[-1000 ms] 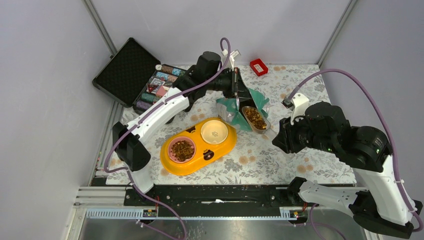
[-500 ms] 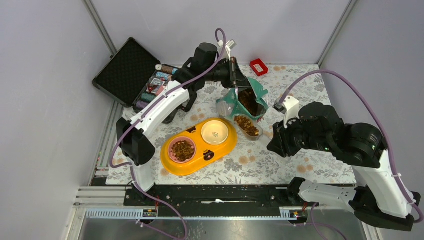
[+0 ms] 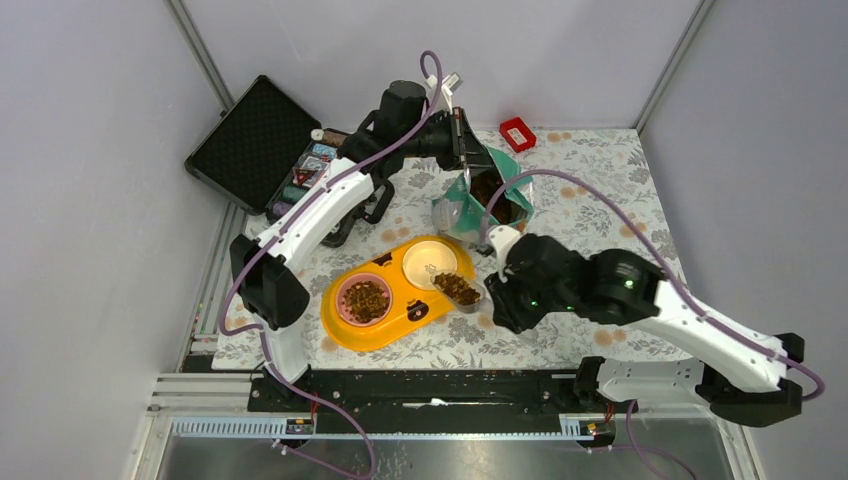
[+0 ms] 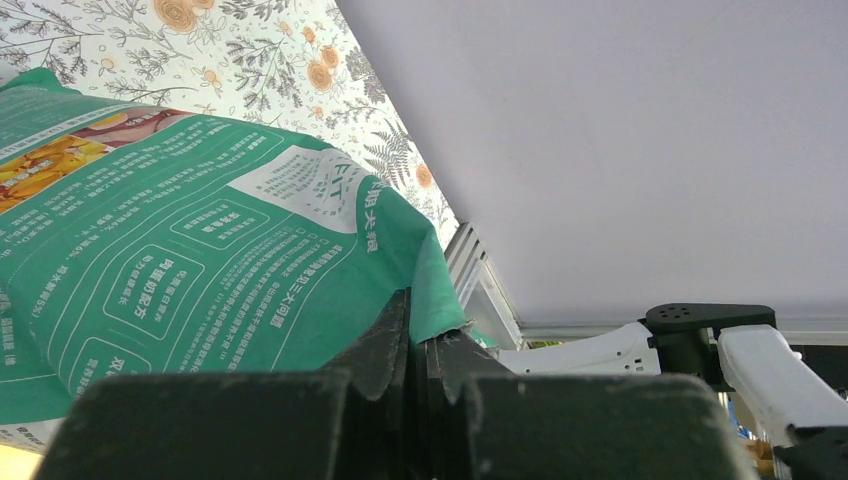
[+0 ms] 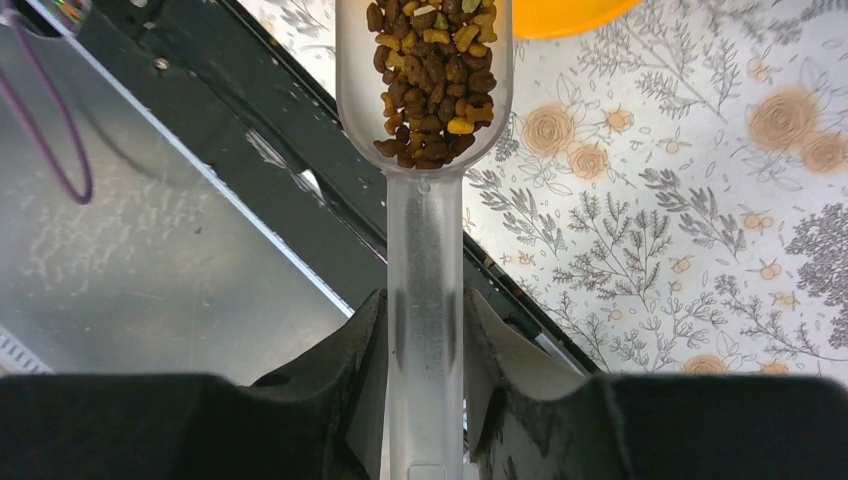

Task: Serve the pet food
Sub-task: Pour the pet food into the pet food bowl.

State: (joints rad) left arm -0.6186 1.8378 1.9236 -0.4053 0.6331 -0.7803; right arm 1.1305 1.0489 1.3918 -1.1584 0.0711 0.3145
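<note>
Moved: we see the right gripper [image 5: 425, 320] has carried the clear plastic scoop [image 3: 458, 290] from beside the teal-and-white stand-up pouch [image 3: 452, 215] to the right rim of the yellow plastic double feeder [image 3: 397, 325]. The left gripper [image 4: 420, 335] has barely shifted.
Count: we count one pouch, one scoop, one feeder with two bowls, one open black case [image 3: 250, 140] and one small red box [image 3: 517, 133].
Pouch: its mouth stands open, and dark-brown kibble [image 5: 430, 70] shows inside.
Scoop: it is loaded with kibble and sits just beside the white bowl [image 3: 432, 263]. We cannot tell whether it touches the feeder.
Feeder: the pink bowl [image 3: 365, 298] holds a heap of kibble.
Case: rows of coloured chips lie inside.
Kibble: small dry pellets, mostly dark brown, with a few tan and greenish ones.
Left gripper: the fingers are pressed together on the pouch's top edge.
Right gripper: the fingers pinch the scoop's handle from both sides.
</note>
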